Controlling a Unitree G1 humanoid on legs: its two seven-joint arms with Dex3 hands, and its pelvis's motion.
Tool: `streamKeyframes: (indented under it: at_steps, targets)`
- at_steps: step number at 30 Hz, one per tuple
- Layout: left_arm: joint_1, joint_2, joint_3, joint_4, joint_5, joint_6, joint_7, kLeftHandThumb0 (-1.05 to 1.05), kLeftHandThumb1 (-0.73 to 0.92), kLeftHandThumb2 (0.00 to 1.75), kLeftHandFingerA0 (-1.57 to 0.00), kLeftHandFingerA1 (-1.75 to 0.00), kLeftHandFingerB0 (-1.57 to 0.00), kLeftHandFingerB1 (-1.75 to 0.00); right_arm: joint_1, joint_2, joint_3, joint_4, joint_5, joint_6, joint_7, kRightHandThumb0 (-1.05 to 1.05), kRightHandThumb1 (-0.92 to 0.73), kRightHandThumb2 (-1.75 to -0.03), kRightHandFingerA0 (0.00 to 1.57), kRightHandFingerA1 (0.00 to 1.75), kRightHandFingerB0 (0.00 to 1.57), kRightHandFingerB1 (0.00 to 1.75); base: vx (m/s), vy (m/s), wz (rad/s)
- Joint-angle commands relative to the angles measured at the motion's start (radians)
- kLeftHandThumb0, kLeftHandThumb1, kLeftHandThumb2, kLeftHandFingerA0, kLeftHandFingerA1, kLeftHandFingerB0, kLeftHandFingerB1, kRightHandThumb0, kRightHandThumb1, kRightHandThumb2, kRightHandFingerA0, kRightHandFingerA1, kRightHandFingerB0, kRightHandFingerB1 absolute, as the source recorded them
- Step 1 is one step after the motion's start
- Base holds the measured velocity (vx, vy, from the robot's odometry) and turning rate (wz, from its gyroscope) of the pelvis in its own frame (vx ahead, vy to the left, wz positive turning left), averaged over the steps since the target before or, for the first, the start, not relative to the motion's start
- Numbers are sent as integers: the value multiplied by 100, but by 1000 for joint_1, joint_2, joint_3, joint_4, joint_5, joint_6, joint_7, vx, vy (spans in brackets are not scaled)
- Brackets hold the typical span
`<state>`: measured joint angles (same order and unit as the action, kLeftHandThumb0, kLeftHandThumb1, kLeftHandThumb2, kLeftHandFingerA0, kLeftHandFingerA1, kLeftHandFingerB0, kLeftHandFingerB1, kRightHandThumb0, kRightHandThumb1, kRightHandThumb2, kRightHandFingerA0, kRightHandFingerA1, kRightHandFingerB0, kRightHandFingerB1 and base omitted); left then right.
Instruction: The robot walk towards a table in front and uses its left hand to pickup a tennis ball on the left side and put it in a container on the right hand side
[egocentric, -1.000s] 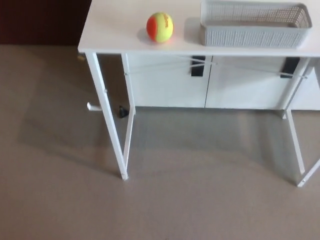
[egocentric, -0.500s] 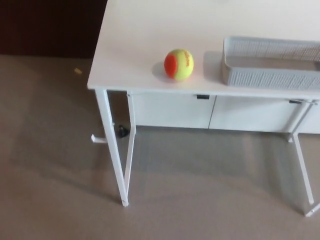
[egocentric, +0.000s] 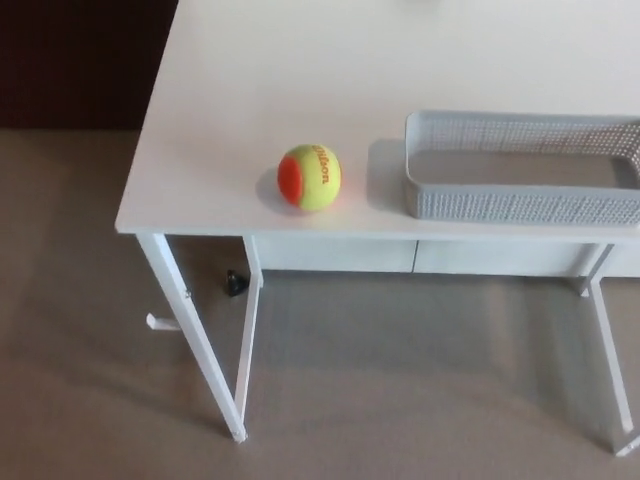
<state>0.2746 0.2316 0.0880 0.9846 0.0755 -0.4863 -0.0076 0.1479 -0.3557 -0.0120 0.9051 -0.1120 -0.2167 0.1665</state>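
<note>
Sitting on the worktop (egocentric: 300, 70) just left of centre frame, close to the front edge, the ball (egocentric: 309, 177) is untouched: yellow with an orange patch, and nothing around it. The container (egocentric: 520, 203), grey mesh, stands to its right in the picture, near the ball but apart from it, and runs off the right edge of the frame. What shows of its inside is empty. Neither of the 2 hands is in the picture, nor any arm, so I cannot tell whether the fingers are spread or closed.

Judging from this, the task is at its approach stage. The worktop fills the upper half of the frame, with floor (egocentric: 400, 380) and the white legs (egocentric: 195, 345) below, so the robot seems to be close to the worktop, perhaps a little short of easy reach. All 3 handling steps are left: the left hand coming in from the left of the frame to the ball, closing on it, and carrying it rightward over the container's wall to let it go inside. None of that has begun, as far as the view shows. A small black object (egocentric: 235, 284) lies on the floor under the worktop's left end, out of the way.
</note>
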Motion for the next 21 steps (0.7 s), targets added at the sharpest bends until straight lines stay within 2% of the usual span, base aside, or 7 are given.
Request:
streamKeyframes:
  at_steps: [1,9,10,14,16,19,21]
  targets:
    - [3,12,5,-6,-5,22,4,-31,63,60,-58,-46,-36,-36,-11,-10,7,9,-10,4,0,-52,-69,-60,31,42,22,34,159,69,11]
    - [0,14,0,10,5,7,17,-37,49,76,-58,-58,-34,-48,-15,-12,7,20,-5,2,4,-57,-59,-77,25,47,20,42,34,109,5]
    - [-1,16,-4,13,11,7,22,-38,50,76,-60,-58,-35,-47,-21,-12,6,29,-3,1,7,-52,-68,-60,30,42,21,34,0,0,0]
    - [-2,9,2,7,-5,12,10,-30,62,58,-66,-54,-41,-38,-20,-10,2,30,0,-3,5,-56,-59,-77,25,47,20,42,52,-117,4]
    - [5,10,1,-12,-4,18,9,-30,63,59,-65,-53,-41,-38,-22,-13,6,26,-5,-2,5,-52,-69,-60,30,42,21,33,33,-229,4]
    - [11,14,-4,-15,6,5,13,-31,62,59,-65,-49,-41,-39,-14,-16,11,17,-9,-6,7,-57,-61,-78,24,47,19,41,51,-129,2]
    - [7,15,-6,-7,10,3,18,-38,50,76,-59,-58,-35,-48,-14,-18,12,13,-9,-4,9,-56,-62,-78,24,47,18,41,95,-98,-2]
